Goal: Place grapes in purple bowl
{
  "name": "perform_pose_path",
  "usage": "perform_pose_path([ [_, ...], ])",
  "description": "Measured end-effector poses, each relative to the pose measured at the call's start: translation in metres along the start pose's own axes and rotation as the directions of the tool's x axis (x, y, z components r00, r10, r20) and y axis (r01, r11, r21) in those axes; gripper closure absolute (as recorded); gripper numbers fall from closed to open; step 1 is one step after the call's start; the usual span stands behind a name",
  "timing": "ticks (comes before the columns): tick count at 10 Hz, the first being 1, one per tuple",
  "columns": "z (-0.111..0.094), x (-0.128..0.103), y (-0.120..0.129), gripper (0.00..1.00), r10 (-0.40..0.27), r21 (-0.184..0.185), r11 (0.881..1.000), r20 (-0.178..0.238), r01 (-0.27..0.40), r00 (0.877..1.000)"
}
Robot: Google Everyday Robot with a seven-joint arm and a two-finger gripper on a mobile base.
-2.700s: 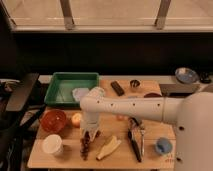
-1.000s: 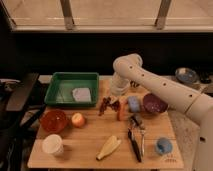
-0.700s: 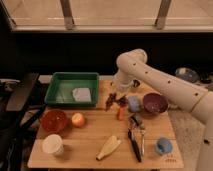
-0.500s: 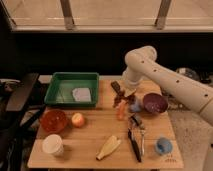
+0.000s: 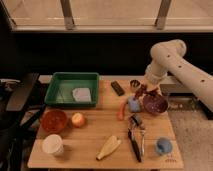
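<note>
The grapes (image 5: 141, 92), a dark red-purple bunch, hang just above the left rim of the purple bowl (image 5: 156, 105), which stands on the right side of the wooden table (image 5: 90, 135). My gripper (image 5: 145, 88) reaches down from the white arm (image 5: 172, 65) at the right and is shut on the top of the bunch. The fingers are mostly hidden behind the grapes and the wrist.
A green tray (image 5: 56, 92) with a pale cloth sits at back left. An orange-red bowl (image 5: 53, 120), an apple (image 5: 78, 119), a white cup (image 5: 52, 145), a banana (image 5: 109, 147), black tongs (image 5: 135, 144) and a blue cup (image 5: 163, 146) fill the front. A blue block (image 5: 133, 104) lies beside the bowl.
The arm has swung from the table's front left to the right with the grapes in the gripper. They now hang at the purple bowl's left rim.
</note>
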Motion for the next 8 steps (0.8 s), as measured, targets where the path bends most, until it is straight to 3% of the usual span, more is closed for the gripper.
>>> perform_pose_path([
  [3,-0.01,0.07,0.016,0.97,0.133,0.02,0.991,-0.016,-0.132,0.991],
  [4,-0.01,0.092,0.027,0.87,0.171,0.025,0.985,-0.013,-0.17,0.985],
  [8,0.004,0.112,0.038,0.48,0.177,0.057,0.982,0.035,-0.178,0.984],
])
